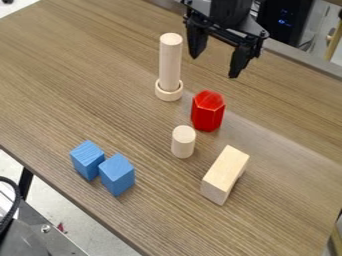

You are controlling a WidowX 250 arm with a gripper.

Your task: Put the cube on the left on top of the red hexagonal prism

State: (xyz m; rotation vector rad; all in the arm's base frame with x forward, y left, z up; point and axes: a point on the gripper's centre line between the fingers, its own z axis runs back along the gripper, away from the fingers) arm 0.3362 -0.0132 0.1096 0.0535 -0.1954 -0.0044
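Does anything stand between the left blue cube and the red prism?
Nothing visible stands squarely between the left blue cube and the red prism, though the short pale cylinder stands close beside that line, near the prism.

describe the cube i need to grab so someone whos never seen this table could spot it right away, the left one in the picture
On the wooden table, look toward the near left edge, well away from the red hexagonal prism. Two blue cubes sit there; the left cube is the one farther from the short pale cylinder.
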